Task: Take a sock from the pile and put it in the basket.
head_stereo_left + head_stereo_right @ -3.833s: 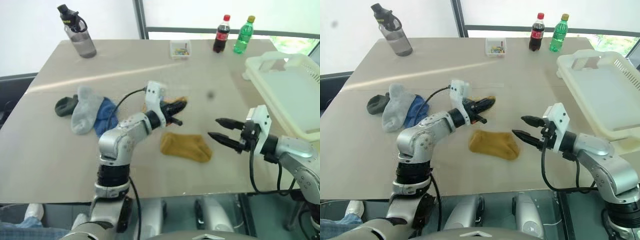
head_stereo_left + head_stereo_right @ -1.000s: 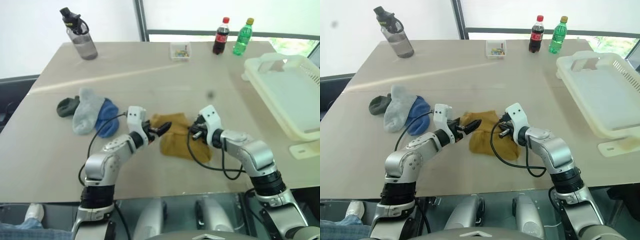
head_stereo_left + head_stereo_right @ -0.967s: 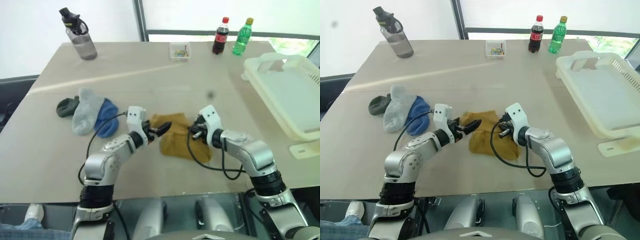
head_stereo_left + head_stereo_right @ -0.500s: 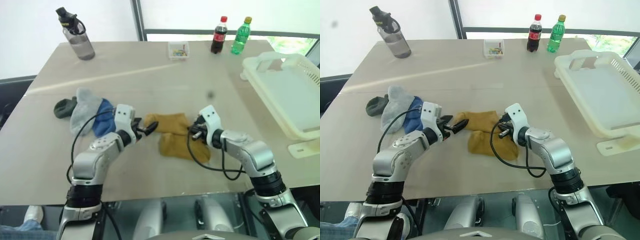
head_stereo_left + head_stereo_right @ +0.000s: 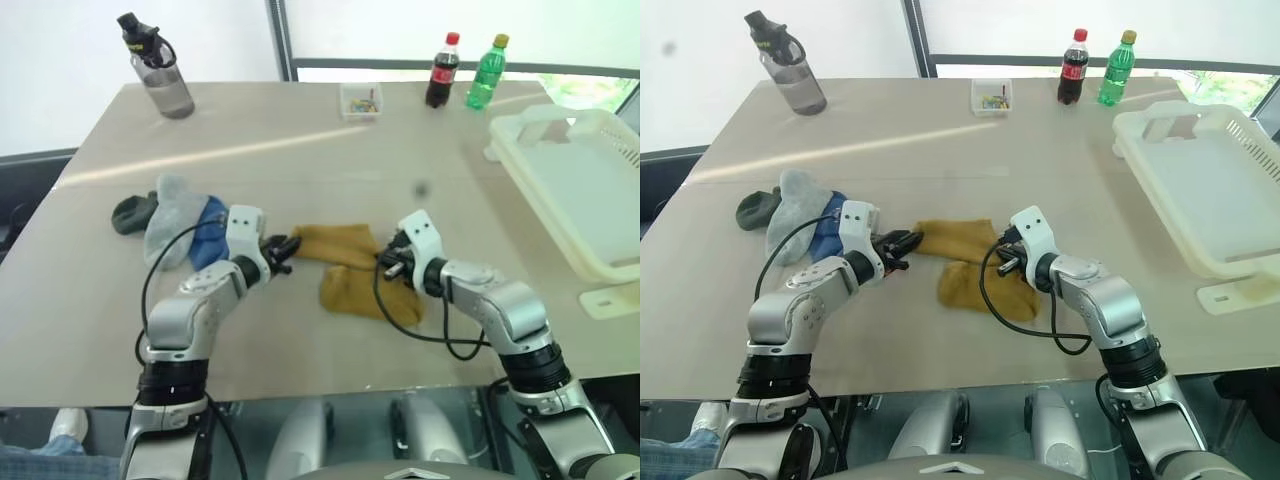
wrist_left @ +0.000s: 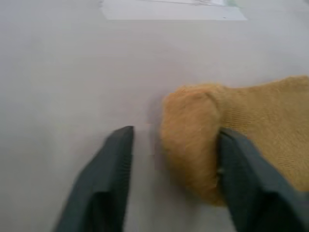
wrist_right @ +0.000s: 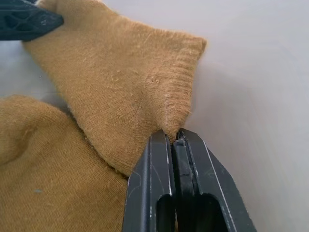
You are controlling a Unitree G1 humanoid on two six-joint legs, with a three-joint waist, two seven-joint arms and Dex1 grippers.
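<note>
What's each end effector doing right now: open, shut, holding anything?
Left end effector: fingers apart around the toe end of the mustard-yellow sock, not clamped.
Right end effector: shut on the same sock's cuff end.

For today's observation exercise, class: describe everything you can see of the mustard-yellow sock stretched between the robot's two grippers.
The mustard-yellow knitted sock is short, with a ribbed cuff and fuzzy surface. It lies stretched across the beige table, partly over a second mustard-yellow sock. The right gripper is shut on its cuff corner. At the other end, the left gripper straddles its rounded toe, one finger touching it, the other apart.
</note>
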